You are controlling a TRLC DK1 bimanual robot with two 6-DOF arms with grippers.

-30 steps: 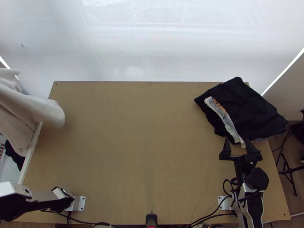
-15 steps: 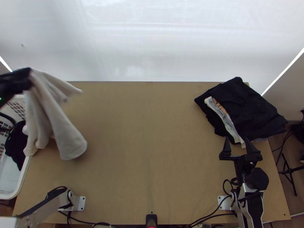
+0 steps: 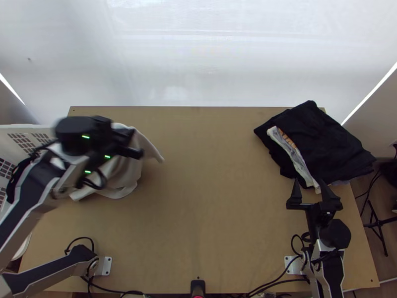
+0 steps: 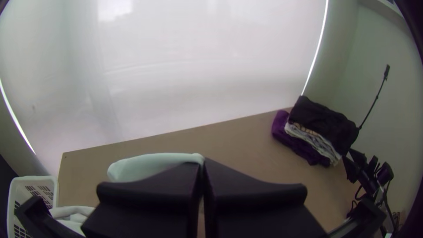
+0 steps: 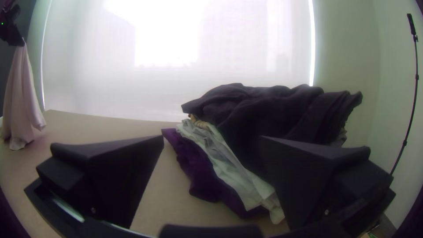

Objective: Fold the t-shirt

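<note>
1. One pale t-shirt [image 3: 125,180] hangs in loose, long folds above the left part of the worktop [image 3: 198,198], between its far left corner and its middle. It is gathered narrow at the top and widens below; whether its lower edge touches the wood, I cannot tell.

2. The left hand [image 3: 130,142], at the end of an arm that enters from the left side of the top view, is clenched on the gathered upper part of the shirt. In the left wrist view its two black fingers meet at the tips, with a rounded flap of pale cloth beyond them.

3. The right hand [image 3: 308,181] is released, its two pointed black fingers spread wide apart with no cloth pinched between them. It is at the near side of a clothes pile; I cannot tell whether it touches the pile.

4. That pile, a stack of folded dark clothes [image 3: 322,136], covers the worktop's far right corner and, seen from above, extends past the right edge. The layers are uneven, and the top one is wrinkled.

5. A whitish garment with a tan print [image 3: 297,160] sticks out between the dark layers, forming a narrow slanting strip along the side facing the worktop's middle.

6. A white basket with slotted walls [image 3: 31,130] stands beside the worktop's left edge, partly hidden by the left arm.
</note>
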